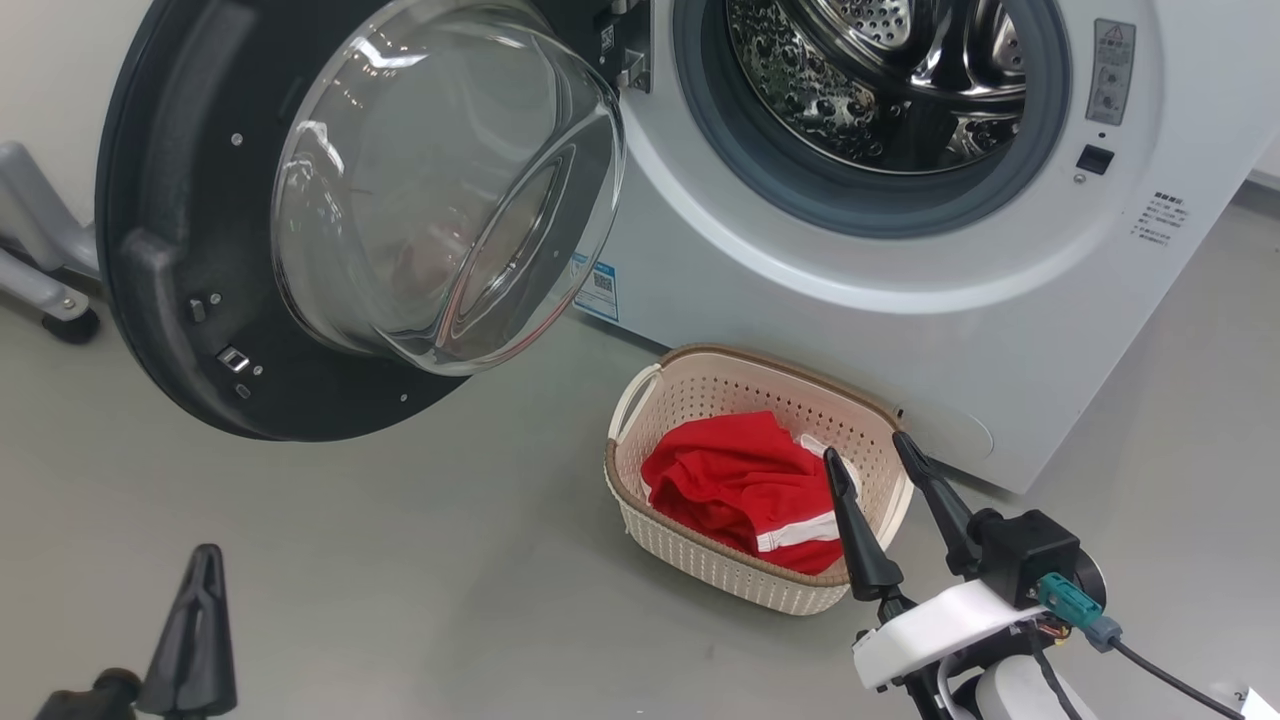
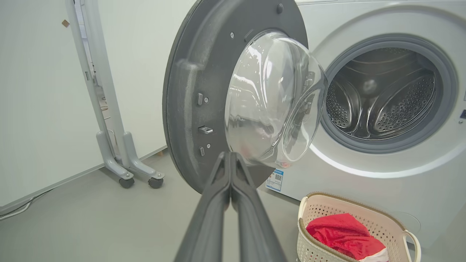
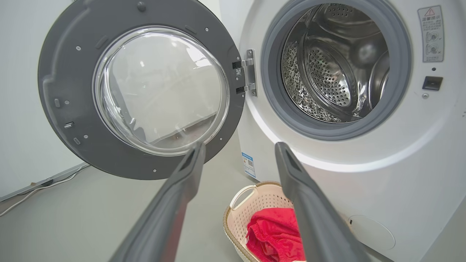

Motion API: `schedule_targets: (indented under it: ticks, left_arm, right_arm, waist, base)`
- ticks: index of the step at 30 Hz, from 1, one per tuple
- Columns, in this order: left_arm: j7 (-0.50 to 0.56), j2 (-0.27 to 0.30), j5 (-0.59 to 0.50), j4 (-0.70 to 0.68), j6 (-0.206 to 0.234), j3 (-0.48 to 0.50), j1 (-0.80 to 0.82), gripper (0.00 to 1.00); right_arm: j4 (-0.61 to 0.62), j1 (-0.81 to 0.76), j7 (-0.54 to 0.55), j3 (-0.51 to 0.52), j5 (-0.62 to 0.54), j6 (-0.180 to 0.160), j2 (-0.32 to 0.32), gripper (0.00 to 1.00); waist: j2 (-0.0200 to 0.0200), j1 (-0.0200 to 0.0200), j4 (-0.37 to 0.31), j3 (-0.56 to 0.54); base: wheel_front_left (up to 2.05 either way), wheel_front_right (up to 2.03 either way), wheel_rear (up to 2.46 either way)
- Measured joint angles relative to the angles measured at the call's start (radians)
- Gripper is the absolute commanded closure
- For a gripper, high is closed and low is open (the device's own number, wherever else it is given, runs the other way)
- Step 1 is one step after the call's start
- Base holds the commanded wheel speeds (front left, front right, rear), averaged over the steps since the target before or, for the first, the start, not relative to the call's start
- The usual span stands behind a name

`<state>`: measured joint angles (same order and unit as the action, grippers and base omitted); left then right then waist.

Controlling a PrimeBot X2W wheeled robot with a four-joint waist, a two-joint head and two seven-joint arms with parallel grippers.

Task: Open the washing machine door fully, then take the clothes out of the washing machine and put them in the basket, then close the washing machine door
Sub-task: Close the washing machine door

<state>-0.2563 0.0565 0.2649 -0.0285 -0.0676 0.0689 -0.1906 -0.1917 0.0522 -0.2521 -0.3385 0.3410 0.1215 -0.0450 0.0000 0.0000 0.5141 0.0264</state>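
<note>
At the far left edge of the head view stands a grey metal stand on small black wheels [image 1: 45,270], on the grey smooth floor [image 1: 400,560]. In the lower left corner the left gripper [image 1: 207,552] points up the frame. Its two long dark fingers are pressed together with no gap and nothing between them; the left wrist view shows the same, with the left gripper's tips [image 2: 230,156] meeting in front of the door's lower edge.

The large round black washing machine door with a bulging clear glass bowl [image 1: 170,200] takes the upper left of the frame. It is swung wide open, with its inner side and the bowl turned toward the camera.

In the lower centre, on the floor just beside the front of the machine, sits the small cream perforated plastic basket with a brown rim [image 1: 700,352]. The red clothes with white trim [image 1: 740,480] lie crumpled inside it.

Right of the clothes, the right gripper [image 1: 865,446] has its fingers spread wide apart and holds nothing. The tips appear to hang over the basket's right end, but I cannot tell whether they touch the rim.

The big white front-loading washing machine [image 1: 900,330] fills the upper right, and its steel perforated drum [image 1: 880,80] is open to view inside the grey rubber gasket [image 1: 720,170].
</note>
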Motion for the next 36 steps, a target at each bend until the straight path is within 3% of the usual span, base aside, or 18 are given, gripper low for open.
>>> schedule_targets:
  ticks: [8,15,22,31,36]
  left_arm:
    - [0.000,0.096,-0.006,-0.049,-0.005,0.048,0.007,1.00]
    - [0.018,0.232,0.007,-0.090,-0.010,0.179,0.098,1.00]
    - [0.070,0.336,0.091,-0.112,-0.025,0.287,0.224,1.00]
    - [0.183,0.346,0.361,-0.018,-0.021,0.429,0.424,1.00]
    - [0.307,0.331,0.528,0.154,0.047,0.529,0.514,1.00]
  right_arm:
    - [0.009,0.000,0.000,-0.003,-0.033,-0.001,-0.017,0.00]
    - [0.016,0.000,0.000,-0.019,-0.056,-0.001,-0.041,0.00]
    - [0.033,0.007,0.002,-0.019,-0.080,-0.001,-0.080,0.00]
    - [0.045,0.044,0.002,-0.025,-0.081,-0.001,-0.083,0.00]
    - [0.045,0.049,0.002,-0.032,-0.081,0.000,-0.084,0.00]
  waist:
    - [0.0000,0.0000,-0.004,0.045]
    - [0.0000,0.0000,-0.015,0.100]
    - [0.0000,0.0000,-0.047,0.152]
    - [0.0000,0.0000,-0.092,0.197]
    - [0.0000,0.0000,-0.115,0.215]
  base:
    - [0.00,0.00,0.00]
    - [0.00,0.00,0.00]
    - [0.00,0.00,0.00]
    - [0.00,0.00,0.00]
    - [0.00,0.00,0.00]
